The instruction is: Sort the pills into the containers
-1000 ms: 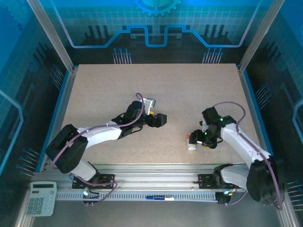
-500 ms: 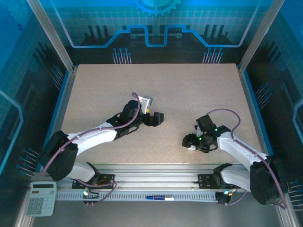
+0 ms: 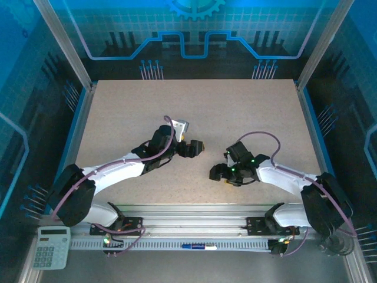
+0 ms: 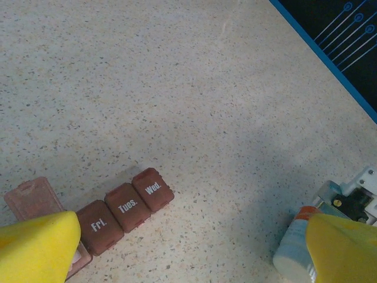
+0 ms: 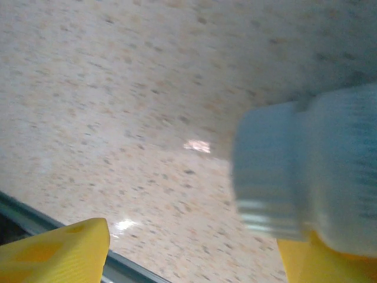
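Observation:
The containers (image 4: 126, 206) are a reddish-brown strip on the table, low and left in the left wrist view. Three lids reading Fri., Tues. and Wed. are closed, and one lid (image 4: 32, 199) at the left end stands open. My left gripper (image 4: 194, 236) (image 3: 194, 147) hovers open well above and to the right of the strip, with nothing between its fingers. A pale pill bottle (image 5: 306, 171) (image 4: 291, 254) with a ribbed cap rests against the right finger of my right gripper (image 5: 194, 247) (image 3: 217, 173). Its other finger (image 5: 59, 250) stands well apart, so that gripper is open. The pills are out of view.
The speckled table (image 3: 194, 106) is walled by aluminium rails and blue panels. A metal rail (image 5: 35, 227) runs along the near edge, close to my right gripper. A calculator (image 3: 50, 246) and a pen (image 3: 197, 246) lie in front of the arm bases.
My right gripper has swept left across the table toward the left gripper, and the bottle has come along at its tip. The left gripper has barely shifted and stays open.

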`<control>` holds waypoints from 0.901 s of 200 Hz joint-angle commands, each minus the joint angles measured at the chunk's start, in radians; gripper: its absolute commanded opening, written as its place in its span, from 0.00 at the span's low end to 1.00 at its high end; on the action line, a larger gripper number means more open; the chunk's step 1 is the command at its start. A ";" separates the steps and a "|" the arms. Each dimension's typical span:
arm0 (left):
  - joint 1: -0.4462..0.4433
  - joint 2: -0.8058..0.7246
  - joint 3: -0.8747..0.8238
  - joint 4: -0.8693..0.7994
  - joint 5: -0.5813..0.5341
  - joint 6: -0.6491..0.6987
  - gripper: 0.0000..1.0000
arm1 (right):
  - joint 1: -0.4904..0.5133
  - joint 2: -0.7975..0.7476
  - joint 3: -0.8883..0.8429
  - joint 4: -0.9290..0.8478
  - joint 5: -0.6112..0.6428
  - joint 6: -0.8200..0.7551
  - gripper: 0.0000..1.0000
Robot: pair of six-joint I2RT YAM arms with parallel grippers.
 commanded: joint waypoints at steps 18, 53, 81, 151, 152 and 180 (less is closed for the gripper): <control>-0.007 -0.043 0.016 -0.039 -0.055 0.046 0.99 | 0.010 -0.007 0.095 0.048 -0.076 -0.076 0.75; -0.004 -0.063 0.024 -0.059 -0.082 0.062 0.99 | -0.034 -0.093 0.184 -0.100 -0.014 -0.232 0.74; 0.002 -0.074 0.031 -0.073 -0.091 0.068 0.99 | -0.101 -0.029 0.266 -0.220 0.043 -0.370 0.75; 0.004 -0.108 0.032 -0.106 -0.103 0.089 0.99 | -0.149 0.127 0.288 -0.238 0.100 -0.519 0.77; 0.004 -0.109 0.032 -0.106 -0.103 0.089 0.99 | -0.149 0.126 0.288 -0.239 0.101 -0.522 0.77; 0.004 -0.115 0.026 -0.100 -0.100 0.089 0.99 | -0.144 0.111 0.278 -0.260 0.115 -0.591 0.79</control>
